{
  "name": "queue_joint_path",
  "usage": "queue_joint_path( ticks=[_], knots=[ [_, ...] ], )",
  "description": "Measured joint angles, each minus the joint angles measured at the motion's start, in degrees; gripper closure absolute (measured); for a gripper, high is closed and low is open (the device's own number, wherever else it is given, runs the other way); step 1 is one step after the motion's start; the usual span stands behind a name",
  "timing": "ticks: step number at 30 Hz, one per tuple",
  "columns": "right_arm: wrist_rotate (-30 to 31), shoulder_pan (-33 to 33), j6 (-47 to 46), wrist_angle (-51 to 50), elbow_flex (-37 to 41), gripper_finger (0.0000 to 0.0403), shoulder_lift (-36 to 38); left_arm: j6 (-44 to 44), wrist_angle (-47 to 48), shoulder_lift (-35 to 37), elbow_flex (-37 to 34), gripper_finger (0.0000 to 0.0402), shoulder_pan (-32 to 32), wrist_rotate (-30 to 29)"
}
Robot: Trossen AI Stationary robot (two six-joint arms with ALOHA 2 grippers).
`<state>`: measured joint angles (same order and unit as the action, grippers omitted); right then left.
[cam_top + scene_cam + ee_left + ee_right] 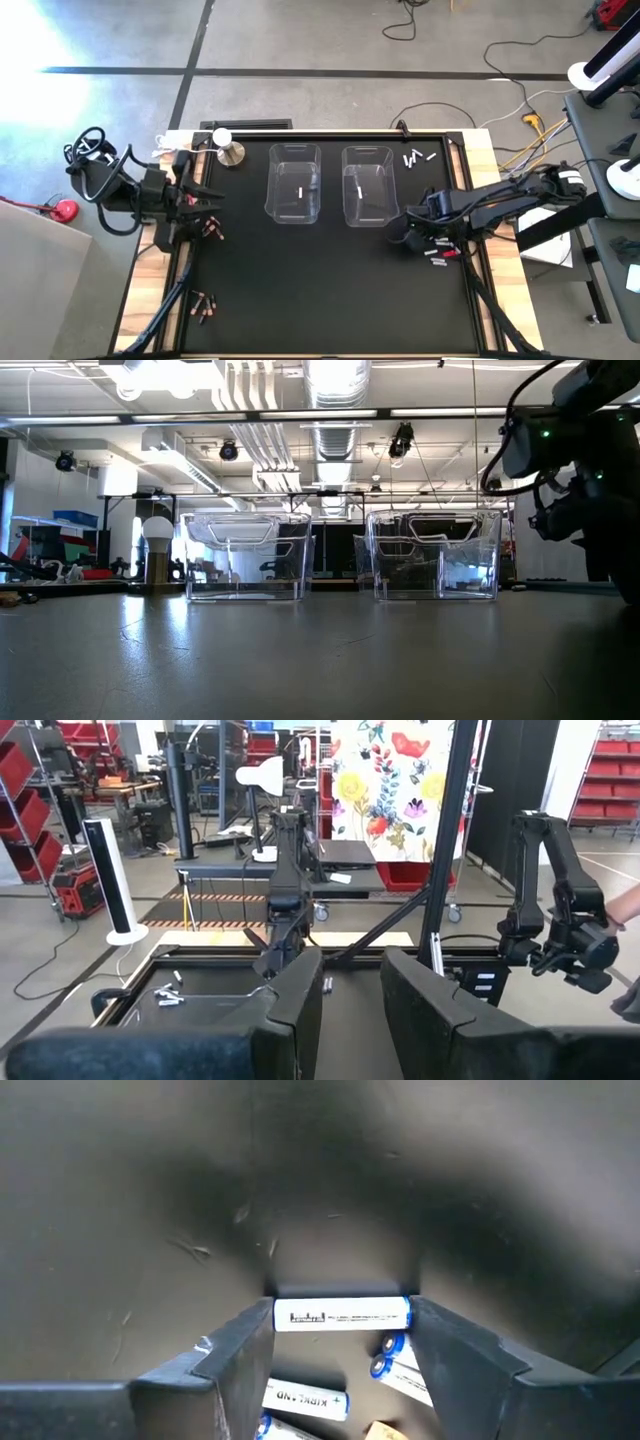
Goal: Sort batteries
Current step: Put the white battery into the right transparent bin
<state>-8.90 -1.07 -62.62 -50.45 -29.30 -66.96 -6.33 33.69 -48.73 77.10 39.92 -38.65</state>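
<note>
The right gripper (341, 1342) straddles a white battery (342, 1314) lying on the desk (330, 280), its long axis spanning finger to finger, both ends touching; left gripper (350, 1010) idles slightly parted.

Two dark robot arms, seen by us from above, from table height and from their own wrists.

We see both arms built of black, rounded segments joined in a chain. The left arm (130, 190) carries loops of black cable bundled beside its base, and the right arm (510, 200) has white cylindrical sections near its base end. The left gripper (350, 1010) ends in two broad, flat, matt black fingers (290, 1010) with squared tips. The right gripper (340, 1350) shows two dark grey angular fingers (235, 1355), wedge-shaped, lightly scuffed along their edges. In the low view a small green light glows on the right arm's housing.
</note>
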Motion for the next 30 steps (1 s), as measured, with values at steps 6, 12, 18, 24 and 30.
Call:
queue_joint_path(
  ticks=[6, 12, 18, 24, 30],
  knots=[
    [1.8, -1.8, -4.9, 0.0, 0.0, 0.0184, 0.0, 0.6, 0.0, 0.4, 0.0, 0.0315, 0.0, 0.0],
    [2.5, -2.0, -8.5, 0.4, 0.3, 0.0184, 0.0, 1.3, 0.0, 0.4, 0.0, 0.0315, 0.0, 0.0],
    [3.1, -2.0, -11.0, 0.6, 0.7, 0.0198, 0.1, 1.4, 0.3, 0.6, 0.0, 0.0315, 0.0, 0.0],
    [3.6, -2.0, -11.4, 0.6, 0.7, 0.0209, 0.1, 1.4, 0.3, 0.9, 0.0, 0.0315, 0.0, 0.0],
    [4.0, -2.0, -11.8, 0.5, 0.7, 0.0205, 0.1, 1.5, 0.3, 1.3, 0.0, 0.0315, 0.0, 0.0]
  ],
)
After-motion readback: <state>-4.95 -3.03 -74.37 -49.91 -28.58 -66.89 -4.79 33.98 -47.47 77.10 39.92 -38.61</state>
